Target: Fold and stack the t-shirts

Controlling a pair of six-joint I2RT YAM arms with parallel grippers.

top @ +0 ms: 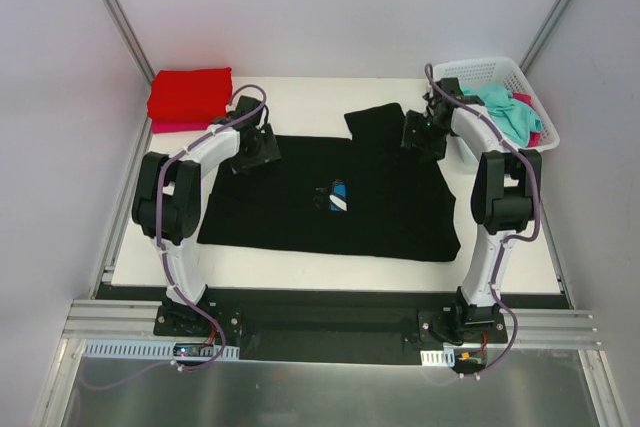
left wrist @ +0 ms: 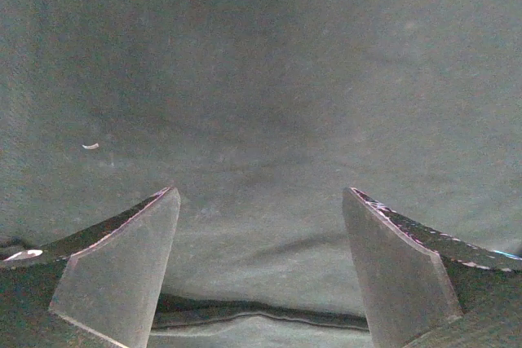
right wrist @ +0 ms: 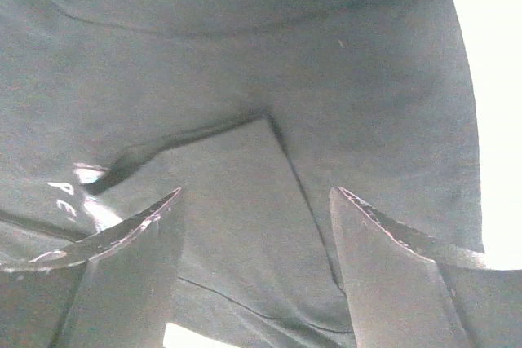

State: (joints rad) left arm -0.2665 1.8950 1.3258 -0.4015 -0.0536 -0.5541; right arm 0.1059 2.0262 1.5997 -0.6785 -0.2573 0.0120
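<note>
The black t-shirt [top: 300, 212] lies spread flat in the middle of the white table [top: 500, 252], with its small printed square [top: 340, 197] facing up. I think it is laid like this so that both arms can reach its far edge. The left gripper [top: 255, 147] hangs low over the far left part of the shirt. Its fingers stand apart and there is only smooth black cloth under them, nothing between them. The right gripper [top: 420, 135] is over the far right part, near the place where one sleeve [top: 375, 122] points toward the back of the table. Its fingers are also apart and hold nothing. In its own wrist view I see a corner of cloth lying over another layer just below the fingers, so there is some fold, but I cannot tell which part of the shirt it is. In the far left corner a folded red t-shirt [top: 190, 90] rests on a pink t-shirt [top: 172, 127]. This is probably the finished stack. In the far right corner the white basket [top: 548, 127] holds a crumpled teal t-shirt [top: 505, 112] and some more pink cloth, probably waiting for their turn. To my judgement, the folding of the black one is only at the start.
</note>
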